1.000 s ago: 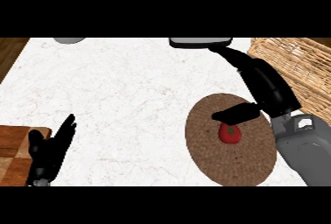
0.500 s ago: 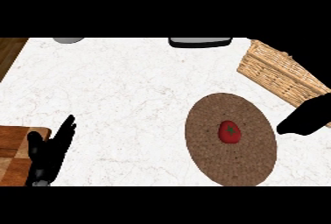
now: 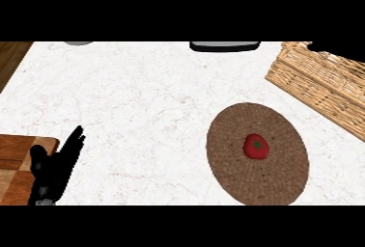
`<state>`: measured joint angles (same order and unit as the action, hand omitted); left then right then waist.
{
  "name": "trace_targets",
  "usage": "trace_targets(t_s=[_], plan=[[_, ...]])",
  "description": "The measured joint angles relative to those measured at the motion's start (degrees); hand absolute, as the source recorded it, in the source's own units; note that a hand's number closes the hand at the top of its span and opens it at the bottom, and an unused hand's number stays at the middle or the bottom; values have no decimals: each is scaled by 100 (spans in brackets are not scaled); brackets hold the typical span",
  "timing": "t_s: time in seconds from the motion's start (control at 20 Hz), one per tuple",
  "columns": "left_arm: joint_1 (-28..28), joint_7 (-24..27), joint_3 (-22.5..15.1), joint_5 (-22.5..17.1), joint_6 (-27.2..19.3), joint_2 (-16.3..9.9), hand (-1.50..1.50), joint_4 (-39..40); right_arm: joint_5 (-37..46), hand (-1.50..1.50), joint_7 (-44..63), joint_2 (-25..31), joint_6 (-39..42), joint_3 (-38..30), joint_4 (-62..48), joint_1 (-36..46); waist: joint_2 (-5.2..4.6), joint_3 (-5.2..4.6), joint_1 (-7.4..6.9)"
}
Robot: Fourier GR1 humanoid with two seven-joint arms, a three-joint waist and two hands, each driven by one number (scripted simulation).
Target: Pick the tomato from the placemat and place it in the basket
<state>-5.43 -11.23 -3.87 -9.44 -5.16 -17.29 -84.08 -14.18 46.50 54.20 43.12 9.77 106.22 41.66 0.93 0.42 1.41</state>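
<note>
A red tomato (image 3: 257, 146) with a green stem lies near the middle of the round brown woven placemat (image 3: 235, 173) on the white marble counter. The wicker basket (image 3: 321, 82) stands at the upper right, partly cut off by the view's edge. My left hand (image 3: 55, 166) rests at the lower left, fingers straight and pointing up, holding nothing. My right hand shows only in part, at the upper right edge over the basket.
A wooden cutting board (image 3: 18, 166) sits at the lower left edge, beside my left hand. A dark object (image 3: 223, 46) and a grey one (image 3: 78, 43) peek in at the counter's far edge. A wooden strip (image 3: 10, 55) borders the counter's upper left.
My right arm and hand, over the tomato a second ago, drew back to the right and have mostly left the view. The tomato stays on the placemat. The left hand has not moved.
</note>
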Motion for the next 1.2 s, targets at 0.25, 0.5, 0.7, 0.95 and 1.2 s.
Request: trace_targets(t_s=[0.25, 0.5, 0.7, 0.95, 1.2], plan=[[77, -15, 19, -6, 86, 20, 0, 66, -208, -150, 205, -42, -168, 67, 201, -164, -21, 7, -70], [90, -85, -2, 63, 48, 81, 0, 30, -42, -150, 302, -258, -391, 122, 515, -515, -30, 16, -95], [99, -49, -7, 118, 38, 128, 0, 49, 467, -150, 260, -594, -582, 301, 717, -883, -39, 22, -121], [111, -49, 25, 125, 105, 129, 0, 69, 1174, -150, 95, -899, -688, 537, 756, -1249, -47, 28, -142], [107, -95, 51, 148, 111, 143, 0, 18, 1914, -150, -178, -1184, -773, 856, 517, -1540, -55, 27, -171]])
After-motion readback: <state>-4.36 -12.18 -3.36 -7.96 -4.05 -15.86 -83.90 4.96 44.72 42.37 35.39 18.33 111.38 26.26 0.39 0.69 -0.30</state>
